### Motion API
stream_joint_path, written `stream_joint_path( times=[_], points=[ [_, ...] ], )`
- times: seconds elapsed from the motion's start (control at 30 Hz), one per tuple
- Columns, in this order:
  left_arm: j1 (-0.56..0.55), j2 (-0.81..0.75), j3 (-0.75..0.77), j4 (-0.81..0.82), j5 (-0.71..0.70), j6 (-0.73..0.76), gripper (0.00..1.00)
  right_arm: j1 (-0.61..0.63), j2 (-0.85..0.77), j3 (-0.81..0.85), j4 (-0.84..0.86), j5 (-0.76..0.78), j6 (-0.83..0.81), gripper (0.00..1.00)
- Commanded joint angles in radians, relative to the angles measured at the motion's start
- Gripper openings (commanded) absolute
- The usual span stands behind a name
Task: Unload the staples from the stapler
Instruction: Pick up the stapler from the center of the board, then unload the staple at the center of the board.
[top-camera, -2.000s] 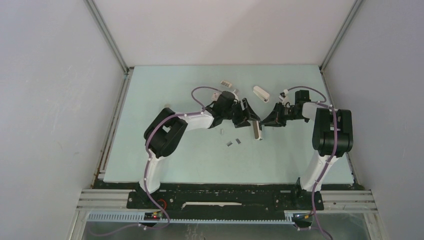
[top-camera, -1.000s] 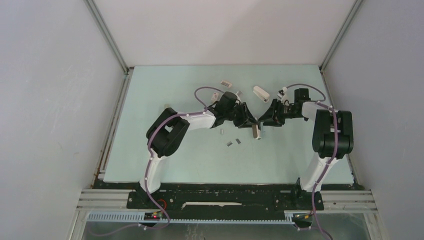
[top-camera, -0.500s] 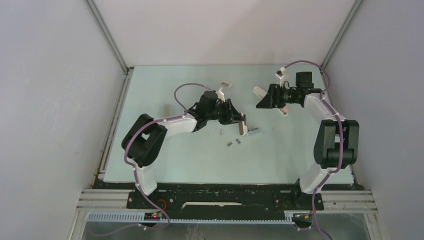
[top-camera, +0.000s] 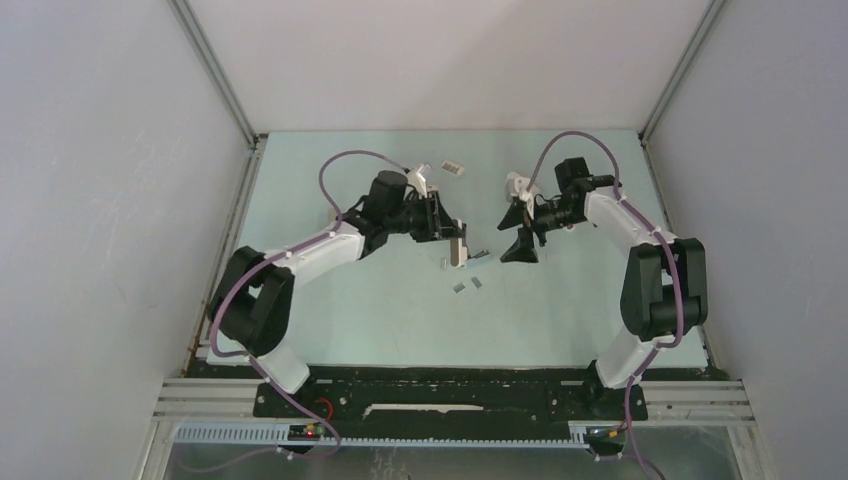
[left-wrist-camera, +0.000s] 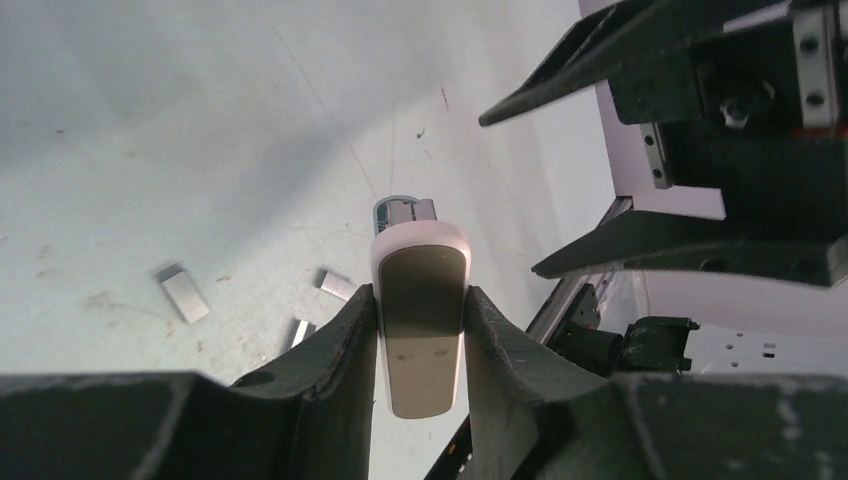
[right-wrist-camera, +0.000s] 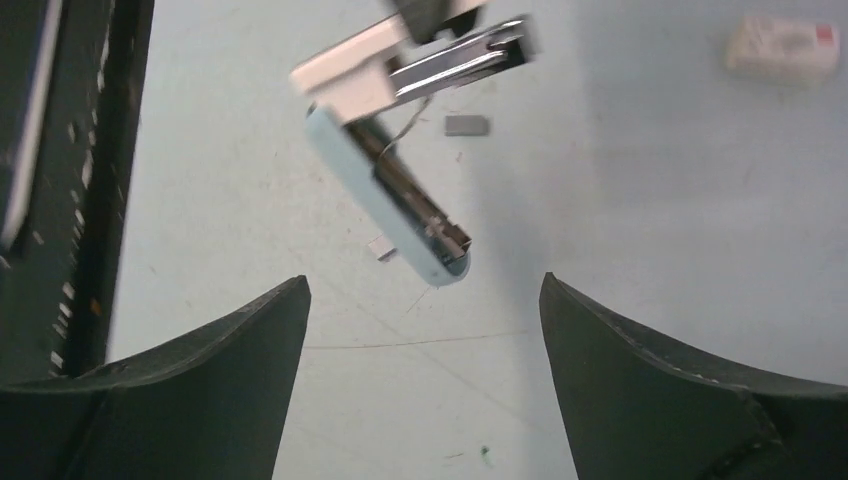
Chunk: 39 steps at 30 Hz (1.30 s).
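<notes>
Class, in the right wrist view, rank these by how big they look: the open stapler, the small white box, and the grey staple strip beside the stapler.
1. the stapler, clearly largest, though it is held up and so probably nearer the camera
2. the white box
3. the staple strip

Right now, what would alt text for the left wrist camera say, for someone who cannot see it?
The left gripper clamps a white stapler over a pale green table. Three small silvery staple strips lie on the table to its left; the right gripper hangs open at upper right.
</notes>
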Motion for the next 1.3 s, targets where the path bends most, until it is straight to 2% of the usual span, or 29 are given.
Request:
stream_joint_path(
  times=[0.0,0.1,0.2,0.33,0.6,0.77,0.9,1.03,1.17,1.27],
  points=[
    [0.029,-0.081,0.004,-0.103,0.078,0.076,0.0,0.025,-0.028,0.029,-0.259,-0.058,-0.663,0.95],
    [0.037,-0.091,0.018,-0.154,0.104,0.077,0.0,0.068,-0.007,0.055,-0.209,-0.028,-0.637,0.97],
    [0.045,-0.095,0.038,-0.188,0.115,0.066,0.0,0.131,0.008,0.057,-0.105,0.014,-0.538,0.98],
    [0.081,-0.106,0.039,-0.192,0.111,-0.017,0.0,0.201,0.042,0.057,0.002,0.061,-0.415,0.98],
    [0.15,-0.164,-0.014,-0.14,0.12,-0.16,0.0,0.31,0.1,0.056,-0.016,0.067,-0.391,0.97],
    [0.205,-0.238,-0.082,-0.148,0.068,-0.247,0.0,0.386,0.108,0.021,0.021,0.065,-0.314,0.93],
    [0.246,-0.284,-0.116,-0.265,-0.044,-0.304,0.0,0.459,0.116,0.003,0.113,0.024,-0.117,0.9],
    [0.254,-0.293,-0.106,-0.409,-0.154,-0.306,0.0,0.537,0.151,0.002,0.239,-0.009,0.148,0.87],
    [0.256,-0.273,-0.118,-0.436,-0.173,-0.29,0.0,0.583,0.19,0.003,0.389,0.011,0.334,0.87],
    [0.258,-0.264,-0.121,-0.426,-0.159,-0.248,0.0,0.583,0.199,0.015,0.415,0.035,0.378,0.87]
  ],
)
